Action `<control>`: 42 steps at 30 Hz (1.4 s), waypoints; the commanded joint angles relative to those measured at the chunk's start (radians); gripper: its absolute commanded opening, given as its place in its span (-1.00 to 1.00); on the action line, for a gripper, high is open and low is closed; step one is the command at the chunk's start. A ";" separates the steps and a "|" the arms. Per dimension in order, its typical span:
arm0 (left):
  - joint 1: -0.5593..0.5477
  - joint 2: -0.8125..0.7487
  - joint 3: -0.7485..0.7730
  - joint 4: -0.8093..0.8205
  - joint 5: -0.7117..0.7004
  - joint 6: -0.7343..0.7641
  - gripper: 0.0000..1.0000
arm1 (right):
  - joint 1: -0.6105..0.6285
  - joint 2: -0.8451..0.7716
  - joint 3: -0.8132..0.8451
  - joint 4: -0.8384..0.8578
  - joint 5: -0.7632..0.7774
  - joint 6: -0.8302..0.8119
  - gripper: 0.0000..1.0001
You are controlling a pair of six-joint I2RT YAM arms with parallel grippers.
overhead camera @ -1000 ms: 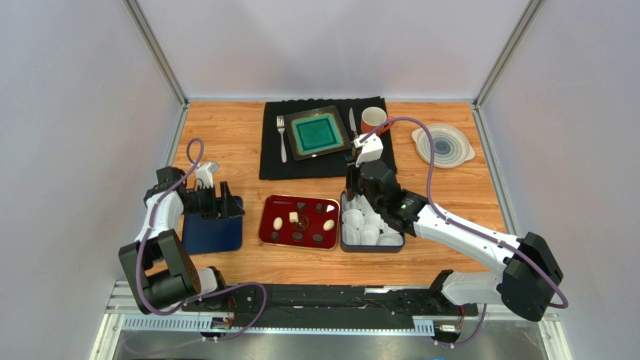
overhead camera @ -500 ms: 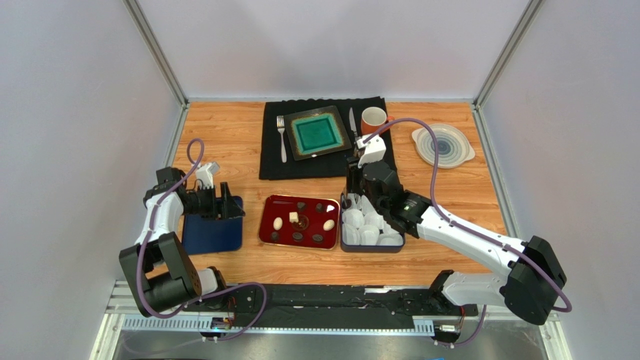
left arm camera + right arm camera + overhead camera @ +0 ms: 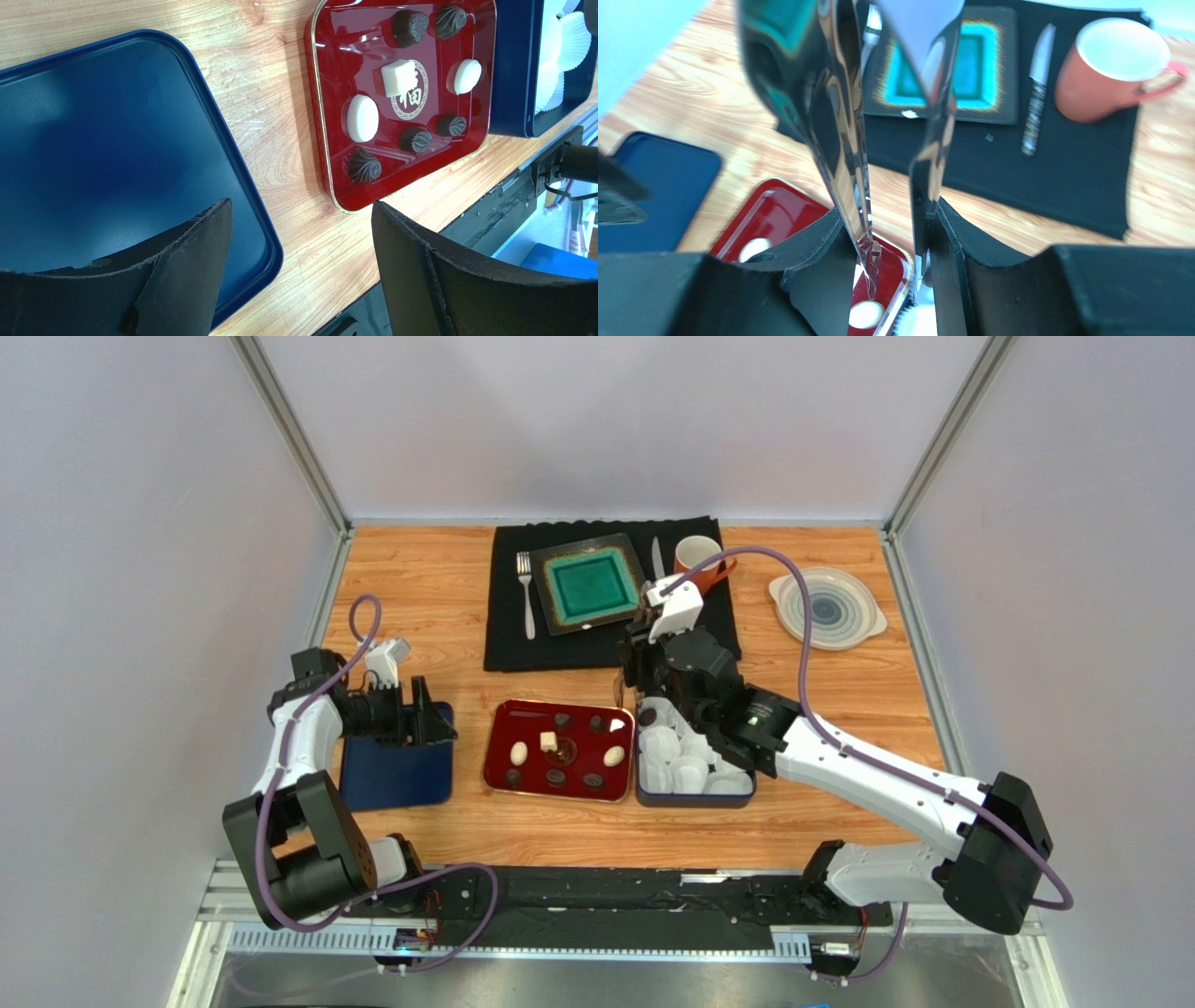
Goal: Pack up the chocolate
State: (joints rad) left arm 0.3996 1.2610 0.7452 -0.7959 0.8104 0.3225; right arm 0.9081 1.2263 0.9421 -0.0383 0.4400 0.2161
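Several chocolate pieces lie in the red tray (image 3: 497,756): dark rounds (image 3: 409,26), white ovals (image 3: 362,117) and a cream cube (image 3: 398,75). A blue box (image 3: 694,797) of white paper cups (image 3: 659,745) stands right of the tray. One dark round (image 3: 648,714) sits in its far left corner. My right gripper (image 3: 638,669) hangs over the gap between tray and box. It is shut on shiny metal tongs (image 3: 854,175), whose tips are over the tray's right edge and hold nothing. My left gripper (image 3: 300,206) is open and empty over the right edge of a dark blue lid (image 3: 105,140).
At the back, a black mat (image 3: 512,651) carries a teal square plate (image 3: 591,584), a fork (image 3: 526,592), a knife (image 3: 1036,91) and a red mug (image 3: 697,557). A pale round lid (image 3: 828,605) lies at the far right. The table's front edge shows in the left wrist view.
My right gripper with the tongs has moved left and slightly away from the cup box, uncovering its far left corner. The left arm has not moved.
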 commanded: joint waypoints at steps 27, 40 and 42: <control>0.002 -0.041 0.022 -0.025 0.023 0.069 0.62 | 0.117 0.423 0.270 0.184 -0.060 0.017 -0.14; 0.002 -0.040 0.026 -0.031 0.027 0.073 0.62 | 0.117 0.489 0.293 0.199 -0.041 0.006 -0.14; 0.004 -0.040 0.028 -0.032 0.027 0.075 0.62 | 0.115 0.492 0.291 0.201 -0.040 0.006 -0.14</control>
State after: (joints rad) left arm 0.3996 1.2423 0.7452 -0.8215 0.8104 0.3588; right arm 1.0199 1.7046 1.1904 0.0956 0.3763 0.2203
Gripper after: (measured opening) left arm 0.812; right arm 0.431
